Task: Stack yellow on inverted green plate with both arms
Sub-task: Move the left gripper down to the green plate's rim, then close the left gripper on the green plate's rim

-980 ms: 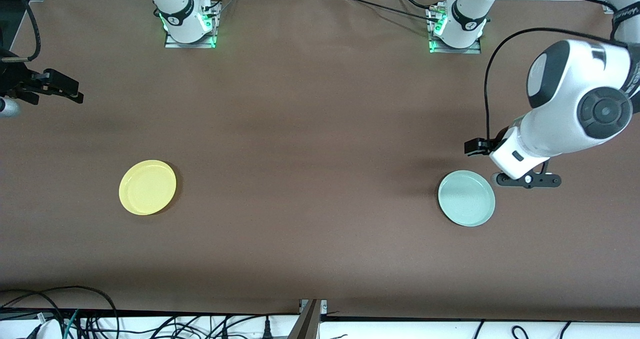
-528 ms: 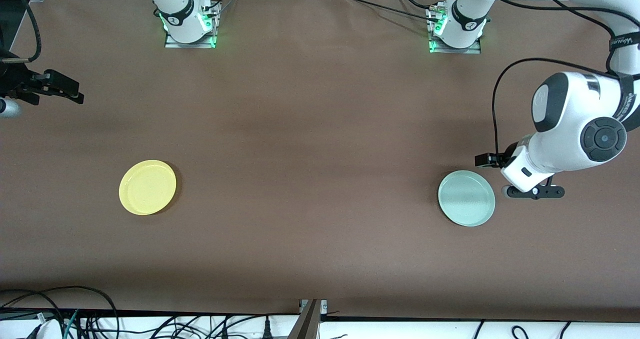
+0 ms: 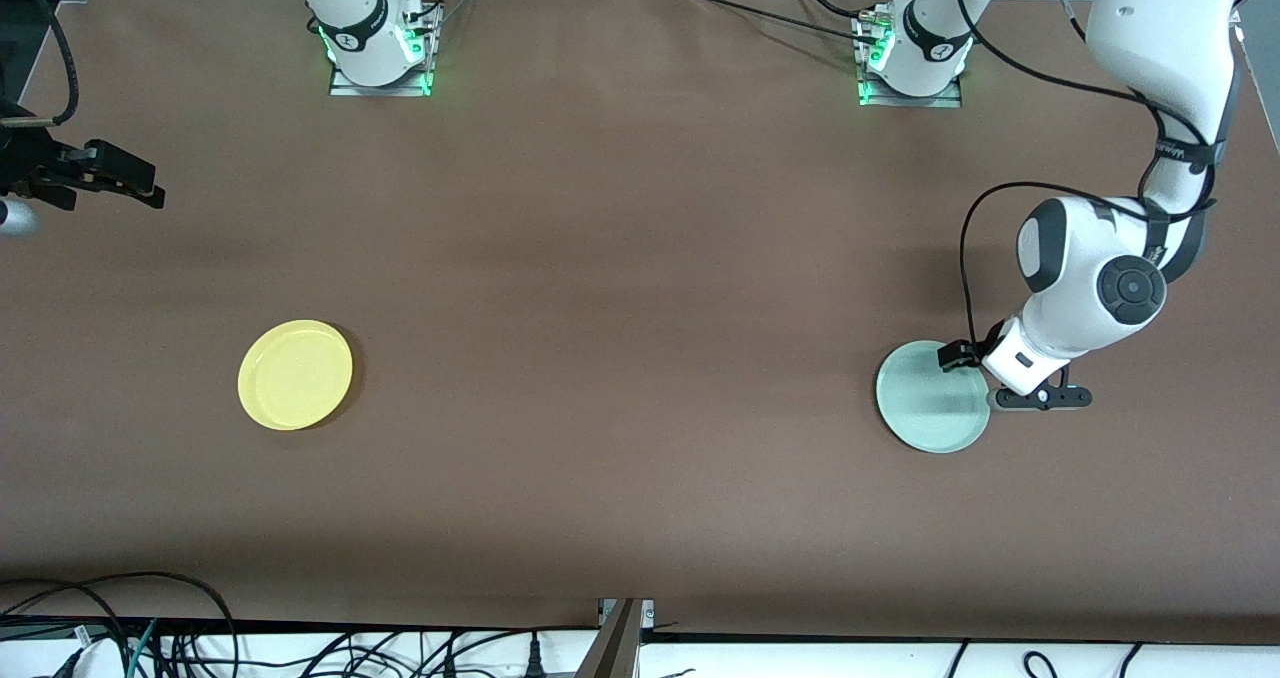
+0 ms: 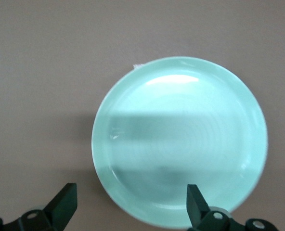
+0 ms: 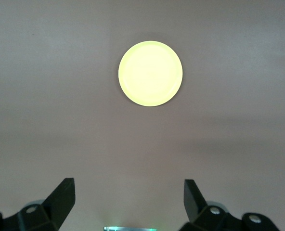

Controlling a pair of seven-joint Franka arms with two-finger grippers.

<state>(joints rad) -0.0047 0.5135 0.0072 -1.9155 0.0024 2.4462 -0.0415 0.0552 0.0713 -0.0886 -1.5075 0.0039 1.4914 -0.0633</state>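
The green plate (image 3: 930,398) lies hollow side up on the brown table near the left arm's end. It shows large in the left wrist view (image 4: 181,144). My left gripper (image 3: 965,363) is low over the plate's rim, on the side toward the left arm's end. It is open (image 4: 130,187), with one finger over the plate and one over the bare table. The yellow plate (image 3: 295,375) lies hollow side up near the right arm's end and shows in the right wrist view (image 5: 150,73). My right gripper (image 3: 125,178) waits open (image 5: 128,182) and empty, high at the table's edge.
The two arm bases (image 3: 378,48) (image 3: 912,58) stand with green lights along the table edge farthest from the front camera. Cables (image 3: 120,618) lie off the table's front edge. The brown table (image 3: 620,358) is bare between the two plates.
The left arm has come down and moved toward the green plate, so its gripper now hangs over the plate's rim. The right arm and both plates have not moved.
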